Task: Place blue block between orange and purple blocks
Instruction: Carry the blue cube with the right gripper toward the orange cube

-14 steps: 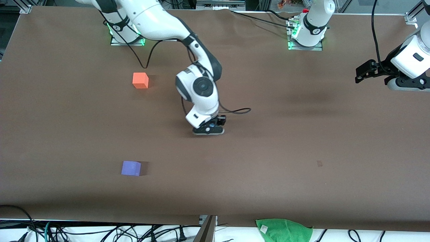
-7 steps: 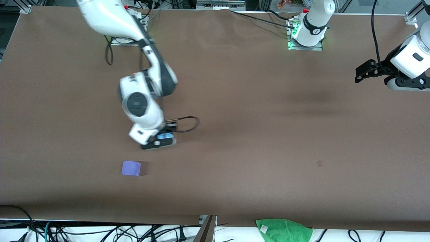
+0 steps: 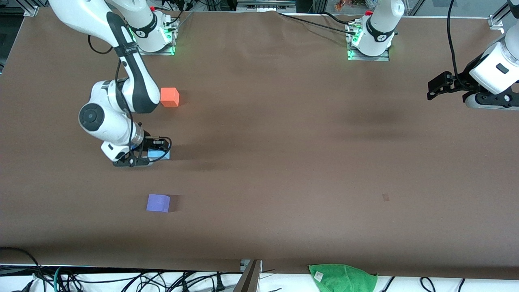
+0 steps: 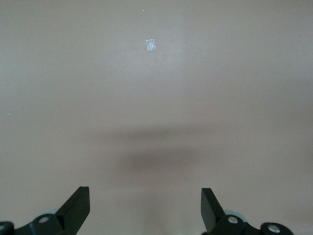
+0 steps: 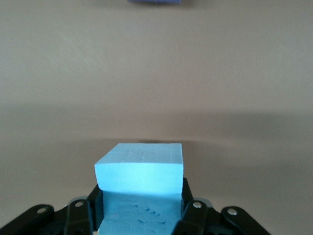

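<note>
The table (image 3: 284, 162) is covered edge to edge in brown matting. The right arm (image 3: 121, 77) reaches from its base out toward the front camera and bends down at the right arm's end of the table. The left arm (image 3: 492, 73) waits raised over its own end of the table, well apart from all three blocks. A green cloth (image 3: 342, 278) lies off the table's edge nearest the front camera. The right gripper (image 3: 151, 156) sits low over the table with its fingers clamped on the blue block (image 3: 159, 154); the right wrist view confirms the blue block (image 5: 141, 183) seated between the two fingers (image 5: 78, 215). Whether that block touches the table cannot be told. The left gripper (image 3: 436, 91) stands open, its fingers (image 4: 76, 208) spread wide with only bare table between them in the left wrist view. The orange block (image 3: 169, 97) rests on the table, farther from the front camera than the held block. The purple block (image 3: 158, 202) rests nearer to that camera. A small pale mark (image 3: 385, 197) shows on the table toward the left arm's end.
</note>
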Robot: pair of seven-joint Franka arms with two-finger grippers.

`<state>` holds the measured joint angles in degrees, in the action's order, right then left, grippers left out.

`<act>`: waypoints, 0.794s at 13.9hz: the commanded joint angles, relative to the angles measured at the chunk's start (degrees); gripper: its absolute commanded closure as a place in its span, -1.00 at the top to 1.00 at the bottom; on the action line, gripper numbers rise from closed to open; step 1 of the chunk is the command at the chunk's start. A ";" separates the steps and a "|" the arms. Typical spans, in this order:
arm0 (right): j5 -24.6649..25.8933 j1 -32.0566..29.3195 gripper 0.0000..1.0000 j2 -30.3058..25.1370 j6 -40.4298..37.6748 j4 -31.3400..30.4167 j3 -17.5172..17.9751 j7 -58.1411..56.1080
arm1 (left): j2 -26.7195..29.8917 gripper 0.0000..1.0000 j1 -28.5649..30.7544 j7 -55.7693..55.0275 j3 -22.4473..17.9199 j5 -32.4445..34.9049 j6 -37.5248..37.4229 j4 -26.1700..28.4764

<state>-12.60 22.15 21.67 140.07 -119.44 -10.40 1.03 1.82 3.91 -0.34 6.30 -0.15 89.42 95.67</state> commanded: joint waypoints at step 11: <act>-5.06 1.41 -0.77 0.83 9.35 -6.42 0.99 0.46 | -0.51 1.00 0.13 0.70 0.29 0.15 -1.88 -1.71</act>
<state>-16.06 23.21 22.69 147.98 -124.57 -9.45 2.38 1.82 3.91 -0.34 6.31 -0.15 88.93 95.64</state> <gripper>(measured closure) 0.401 0.000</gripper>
